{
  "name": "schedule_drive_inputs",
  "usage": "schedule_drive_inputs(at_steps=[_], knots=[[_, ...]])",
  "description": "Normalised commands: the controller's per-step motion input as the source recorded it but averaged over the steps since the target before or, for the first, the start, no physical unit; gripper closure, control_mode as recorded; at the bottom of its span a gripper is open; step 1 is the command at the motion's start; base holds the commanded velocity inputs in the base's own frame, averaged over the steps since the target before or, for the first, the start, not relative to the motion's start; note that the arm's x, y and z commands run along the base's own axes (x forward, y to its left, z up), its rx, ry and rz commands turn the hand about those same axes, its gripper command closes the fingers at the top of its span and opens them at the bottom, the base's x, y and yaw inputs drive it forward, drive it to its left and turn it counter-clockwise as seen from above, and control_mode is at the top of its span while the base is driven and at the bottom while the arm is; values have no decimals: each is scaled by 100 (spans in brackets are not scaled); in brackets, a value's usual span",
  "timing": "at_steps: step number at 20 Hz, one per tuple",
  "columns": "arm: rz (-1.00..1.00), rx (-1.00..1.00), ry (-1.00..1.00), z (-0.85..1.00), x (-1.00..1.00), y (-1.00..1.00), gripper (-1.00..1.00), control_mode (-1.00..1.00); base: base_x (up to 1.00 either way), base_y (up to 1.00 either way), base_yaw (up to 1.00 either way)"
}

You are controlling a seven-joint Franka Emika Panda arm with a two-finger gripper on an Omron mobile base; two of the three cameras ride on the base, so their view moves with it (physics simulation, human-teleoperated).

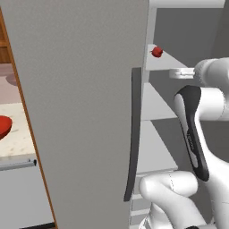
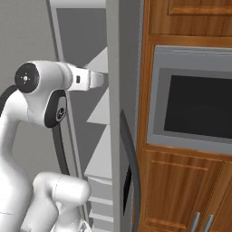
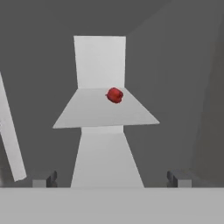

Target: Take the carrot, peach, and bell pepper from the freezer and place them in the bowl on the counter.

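Pepper (image 3: pixel 114 95) is the one task fruit showing, a small glossy red lump on a white shelf (image 3: pixel 100 111) inside the freezer (image 1: pixel 80 112). Nearest in the hand view, the gripper (image 3: pixel 113 179) is released, its two dark fingertips (image 3: pixel 51 178) spread wide at 7 and 5 o'clock with nothing between them. Past them a lower white shelf runs up the middle, then the pepper's shelf, with the pepper near its back edge at about 12 o'clock, well apart from the tips. In the left base view the arm rises at 4 o'clock and reaches into the open freezer, the hand at 3 o'clock just below the shelf edge, and the pepper (image 1: pixel 156 52) sits beyond at 1 o'clock. The grey door with its dark bar handle (image 1: pixel 133 134) stands open in the middle of that view. At 9 o'clock, left of the door, part of the red bowl (image 1: pixel 3 126) rests on the beige counter (image 1: pixel 18 143). In the right base view the arm's wrist is left of the door edge, with wooden cabinets (image 2: pixel 181 190) and an oven (image 2: pixel 195 106) to the right.
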Motion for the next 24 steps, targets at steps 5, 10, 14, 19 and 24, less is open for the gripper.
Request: schedule_drive_inputs(at_steps=[5,10,14,19,24], knots=[[5,0,0,14,51,-13,-100,-100,0,0,0],[9,0,0,1,44,-15,-100,-100,0,0,0],[9,0,0,0,37,-6,-100,-100,0,0,0],[6,0,0,0,38,0,-100,-100,0,0,0],[1,0,2,0,30,0,-100,-100,0,0,0]])
